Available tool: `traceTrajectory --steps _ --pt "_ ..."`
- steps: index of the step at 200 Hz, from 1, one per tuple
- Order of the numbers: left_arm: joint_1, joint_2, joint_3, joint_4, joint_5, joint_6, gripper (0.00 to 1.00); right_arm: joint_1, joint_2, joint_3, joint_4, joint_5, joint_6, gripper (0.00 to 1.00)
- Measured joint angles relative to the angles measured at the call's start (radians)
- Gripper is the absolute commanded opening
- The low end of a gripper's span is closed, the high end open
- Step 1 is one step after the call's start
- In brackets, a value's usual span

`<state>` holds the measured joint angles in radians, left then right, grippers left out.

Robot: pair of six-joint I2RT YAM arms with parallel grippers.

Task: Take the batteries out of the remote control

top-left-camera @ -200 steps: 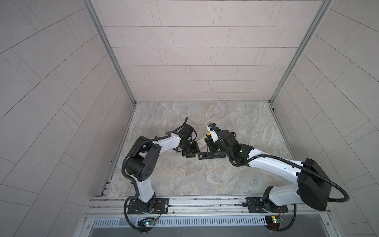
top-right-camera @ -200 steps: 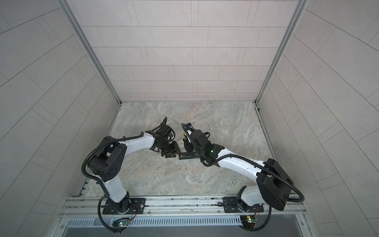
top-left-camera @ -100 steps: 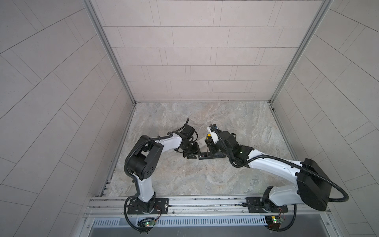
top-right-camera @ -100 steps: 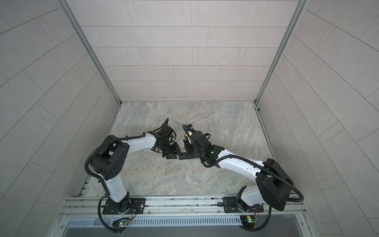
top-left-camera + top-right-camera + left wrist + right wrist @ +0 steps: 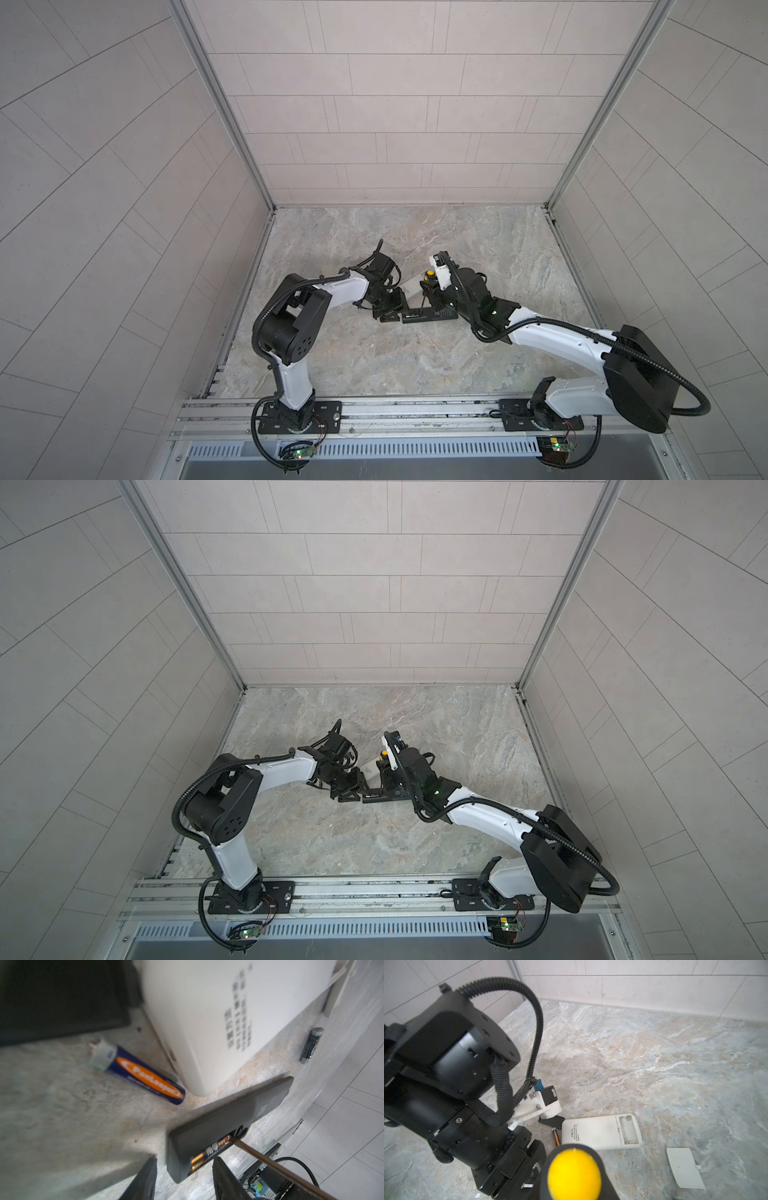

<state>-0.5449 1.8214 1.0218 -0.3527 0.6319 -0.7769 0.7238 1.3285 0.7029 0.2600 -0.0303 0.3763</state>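
Note:
The black remote control (image 5: pixel 228 1118) lies on the table, seen in both top views (image 5: pixel 430 318) (image 5: pixel 384 798). One black battery with a gold band (image 5: pixel 209 1152) sits in its open compartment. My left gripper (image 5: pixel 185 1160) (image 5: pixel 390 313) is open and straddles the remote's end without touching it. My right gripper (image 5: pixel 430 289) is shut on a yellow-capped screwdriver (image 5: pixel 574 1174). The screwdriver's shaft (image 5: pixel 270 1163) has its tip at the battery's end. A blue-and-orange battery (image 5: pixel 141 1075) and a dark battery (image 5: pixel 311 1045) lie loose on the table.
A white remote (image 5: pixel 602 1131) with an empty compartment lies face down beside the blue battery. Its white cover (image 5: pixel 685 1169) lies apart from it. A black cover (image 5: pixel 551 1121) sits by the left wrist. Tiled walls enclose the marble table (image 5: pixel 415 365).
The left arm's elbow has shifted slightly to the right. Both grippers stay at the black remote, and the screwdriver remains held.

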Motion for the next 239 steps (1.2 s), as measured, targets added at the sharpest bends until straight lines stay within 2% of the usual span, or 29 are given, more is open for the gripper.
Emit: traceTrajectory --steps 115,239 --pt "0.000 -0.001 -0.026 0.079 0.030 -0.047 0.52 -0.084 -0.028 -0.114 0.165 -0.098 0.100 0.00" --pt "0.001 -0.004 -0.043 0.121 0.041 -0.072 0.52 -0.097 -0.063 -0.182 0.231 -0.058 0.218 0.00"
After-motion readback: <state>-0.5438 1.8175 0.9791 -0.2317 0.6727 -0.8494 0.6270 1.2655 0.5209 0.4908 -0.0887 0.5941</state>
